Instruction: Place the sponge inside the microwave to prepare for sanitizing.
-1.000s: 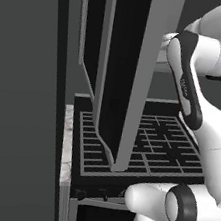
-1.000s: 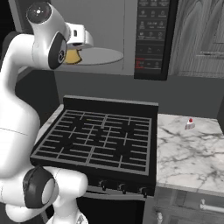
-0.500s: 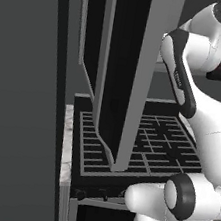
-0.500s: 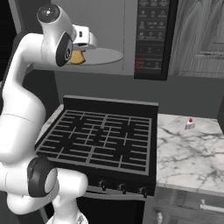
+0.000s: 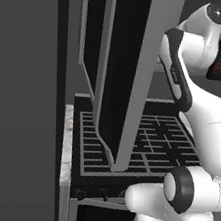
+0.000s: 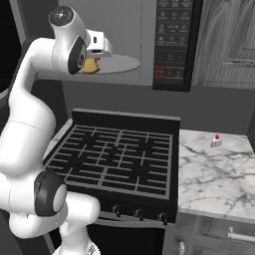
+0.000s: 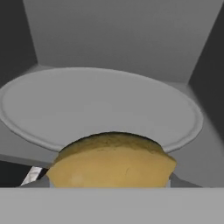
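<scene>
I am holding my claw (image 6: 97,56) at the front edge of the round turntable (image 6: 122,64) inside the microwave (image 6: 149,40). The claw is pinching the sponge (image 7: 111,160), which is filling the low part of my hand view, just in front of the turntable rim. The small red-capped bottle (image 6: 215,141) is standing on the marble worktop (image 6: 214,174) beside the stove (image 6: 117,159).

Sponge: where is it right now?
The sponge is at the gripper, at the near rim of the turntable in the microwave's open cavity; in the right base view it shows upper left, above the stove.
</scene>
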